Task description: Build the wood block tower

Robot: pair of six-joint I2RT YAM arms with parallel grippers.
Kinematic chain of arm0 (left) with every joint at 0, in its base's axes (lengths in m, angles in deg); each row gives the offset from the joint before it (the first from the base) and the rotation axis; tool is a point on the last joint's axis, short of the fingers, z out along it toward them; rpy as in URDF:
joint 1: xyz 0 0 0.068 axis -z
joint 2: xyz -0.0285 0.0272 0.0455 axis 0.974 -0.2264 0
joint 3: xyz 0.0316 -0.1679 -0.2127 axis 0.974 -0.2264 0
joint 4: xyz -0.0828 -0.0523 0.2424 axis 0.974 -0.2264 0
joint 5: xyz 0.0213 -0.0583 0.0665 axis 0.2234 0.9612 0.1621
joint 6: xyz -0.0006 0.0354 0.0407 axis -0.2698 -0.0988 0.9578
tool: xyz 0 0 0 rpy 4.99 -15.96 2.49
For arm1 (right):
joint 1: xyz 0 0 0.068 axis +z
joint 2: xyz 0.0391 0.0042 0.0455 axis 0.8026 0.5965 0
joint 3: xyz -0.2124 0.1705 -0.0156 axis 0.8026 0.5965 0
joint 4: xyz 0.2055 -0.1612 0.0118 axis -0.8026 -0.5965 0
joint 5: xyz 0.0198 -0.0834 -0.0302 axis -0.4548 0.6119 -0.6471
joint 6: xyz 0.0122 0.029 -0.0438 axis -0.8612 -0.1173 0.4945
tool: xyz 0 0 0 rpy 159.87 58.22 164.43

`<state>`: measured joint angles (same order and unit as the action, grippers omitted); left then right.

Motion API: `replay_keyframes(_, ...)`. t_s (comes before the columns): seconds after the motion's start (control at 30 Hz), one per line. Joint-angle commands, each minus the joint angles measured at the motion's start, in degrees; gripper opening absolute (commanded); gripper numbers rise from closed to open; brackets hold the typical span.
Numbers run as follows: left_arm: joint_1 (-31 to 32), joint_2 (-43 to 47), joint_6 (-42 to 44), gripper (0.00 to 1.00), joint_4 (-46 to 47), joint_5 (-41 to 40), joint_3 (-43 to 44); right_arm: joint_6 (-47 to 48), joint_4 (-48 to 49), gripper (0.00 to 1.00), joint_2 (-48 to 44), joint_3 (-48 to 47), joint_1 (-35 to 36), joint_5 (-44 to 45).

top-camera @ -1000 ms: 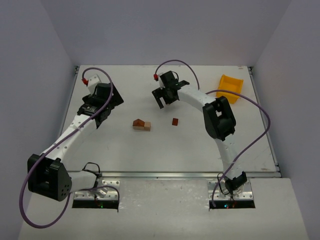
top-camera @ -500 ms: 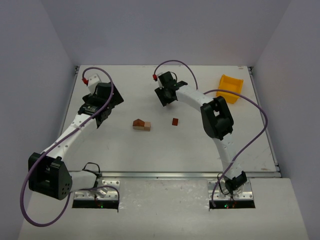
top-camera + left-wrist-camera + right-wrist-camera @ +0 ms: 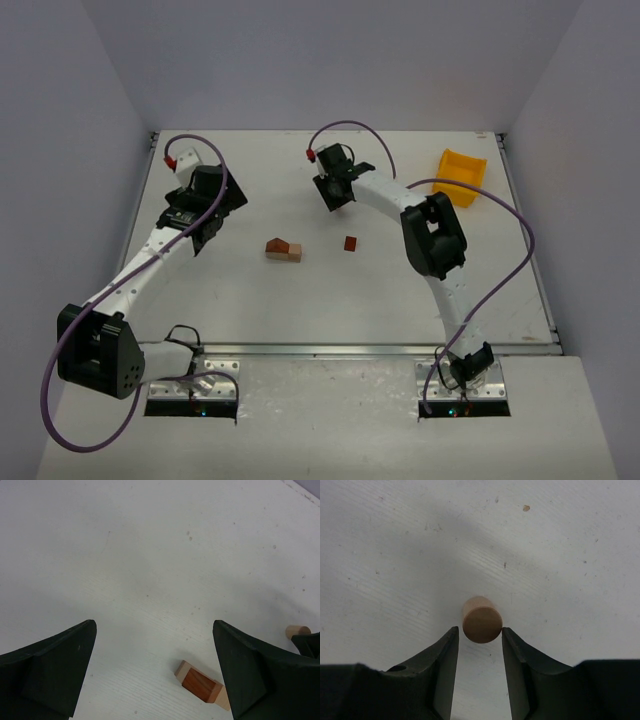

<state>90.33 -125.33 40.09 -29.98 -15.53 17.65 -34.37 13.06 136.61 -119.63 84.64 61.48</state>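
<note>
A small pale wooden cylinder (image 3: 481,619) stands on the table at the far middle, also visible in the left wrist view as the cylinder (image 3: 297,631). My right gripper (image 3: 479,630) has its fingertips against the cylinder's two sides; from above the right gripper (image 3: 333,190) hides it. The wood block tower's cluster (image 3: 283,250), a pale bar with a reddish-brown piece on it, lies at the table's middle and shows as the cluster (image 3: 200,684). A separate reddish-brown cube (image 3: 349,243) sits to its right. My left gripper (image 3: 203,232) hangs open left of the cluster, and the left gripper (image 3: 155,670) holds nothing.
A yellow plastic bin (image 3: 461,175) sits at the far right corner. White walls enclose the table on three sides. The right arm's elbow (image 3: 433,240) stands right of the cube.
The right gripper's jaws have narrowed from wide open down onto the cylinder, and the gripper has hardly moved. The left arm and the blocks have not moved.
</note>
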Motion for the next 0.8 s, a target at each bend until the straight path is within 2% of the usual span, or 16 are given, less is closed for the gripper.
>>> replay_keyframes(0.0, -0.05, 0.1, -0.91, 1.0, 1.74, -1.32, 0.16, -0.06, 1.95, 0.39, 0.51, -2.89, 0.33, 0.0)
replay_keyframes(0.13, -0.05, 0.1, -1.0, 1.0, 1.54, -1.34, 0.29, 0.03, 1.91, 0.32, 0.64, -3.03, 0.29, 0.02)
replay_keyframes(0.37, -0.05, 0.25, -1.09, 1.0, 1.06, -1.0, 0.32, 2.49, 4.42, 0.13, -2.36, -0.87, 0.29, -3.56)
replay_keyframes(0.5, -0.05, 0.74, -0.91, 1.0, 0.95, -0.52, 0.19, 6.86, 6.2, 0.1, -7.41, 2.56, 0.29, -7.16)
replay_keyframes(0.77, -0.05, 1.33, -0.59, 1.0, 1.12, 0.68, 0.02, 12.9, 10.79, 0.09, -21.32, 16.94, 0.37, -19.06)
